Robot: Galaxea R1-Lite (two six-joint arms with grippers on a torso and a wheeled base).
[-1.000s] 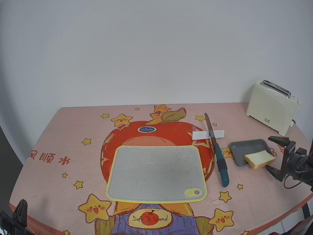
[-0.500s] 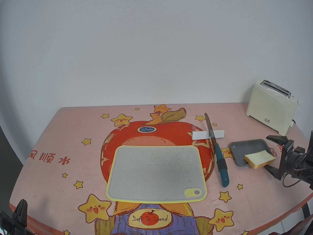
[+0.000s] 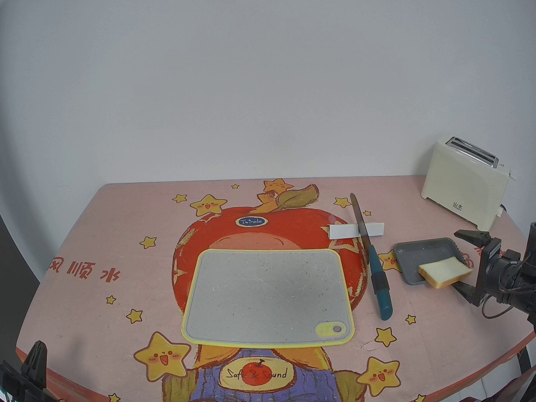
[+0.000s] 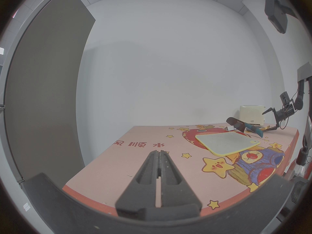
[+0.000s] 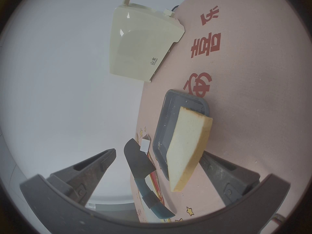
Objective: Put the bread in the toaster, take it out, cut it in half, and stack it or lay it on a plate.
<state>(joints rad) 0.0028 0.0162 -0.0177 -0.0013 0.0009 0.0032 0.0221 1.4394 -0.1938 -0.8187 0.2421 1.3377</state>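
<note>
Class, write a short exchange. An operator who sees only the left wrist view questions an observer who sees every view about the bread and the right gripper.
Operator: From here I can't make out the bread. Where is it?
Observer: The bread rests tilted on the edge of the grey plate, overhanging it toward the right gripper.
Operator: Does that gripper have it?
Observer: No. The right gripper is open, with one finger on either side of the bread, not closed on it.

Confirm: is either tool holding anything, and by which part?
Nothing held. Right tool open, straddling the end of the bread on the grey tray, not closed on it. Left tool shut, empty.
</note>
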